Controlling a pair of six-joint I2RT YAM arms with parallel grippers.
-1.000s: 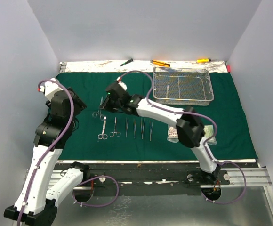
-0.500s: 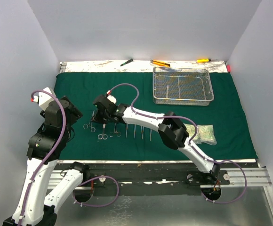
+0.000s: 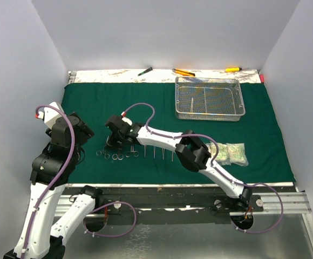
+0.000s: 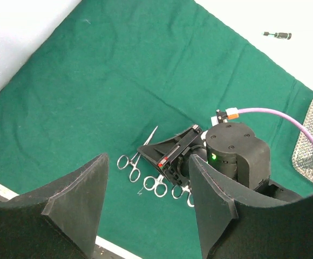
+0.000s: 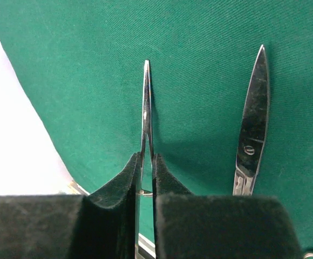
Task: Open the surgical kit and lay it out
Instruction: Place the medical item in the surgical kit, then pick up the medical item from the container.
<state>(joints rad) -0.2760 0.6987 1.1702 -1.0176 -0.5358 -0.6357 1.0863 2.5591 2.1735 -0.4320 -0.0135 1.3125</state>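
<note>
Our right gripper point(image 5: 145, 164) is pinched shut on a slim, silver steel scissor-like clamp point(image 5: 147, 102). The clamp's closed tips jut past the black pads point(image 5: 121, 183), low over the spread dark green cloth wrap point(image 5: 199, 43). The pads hold only the narrow shank, so we think the clamp could pivot or slide as it is set down.

Just beside it, not touching, lies a pair of pointed steel scissors point(image 5: 252, 118). A release made while the tips are off the cloth could let the clamp skid into them or land crooked.

In the overhead view this wrist sits over the left end of the row. More ring-handled clamps point(image 4: 129, 164) lie under it, and the thin steel tweezers point(image 3: 159, 152) are just to its right. A careless lift could snag a ring or sweep the row.

Our left gripper point(image 4: 148, 183) hangs part open and empty, higher up and off to the left of the same spot, so moving both arms together risks a knock. The rectangular silver wire-mesh tray point(image 3: 210, 115) and the small clear packets point(image 3: 229, 154) lie well apart on the cloth.
</note>
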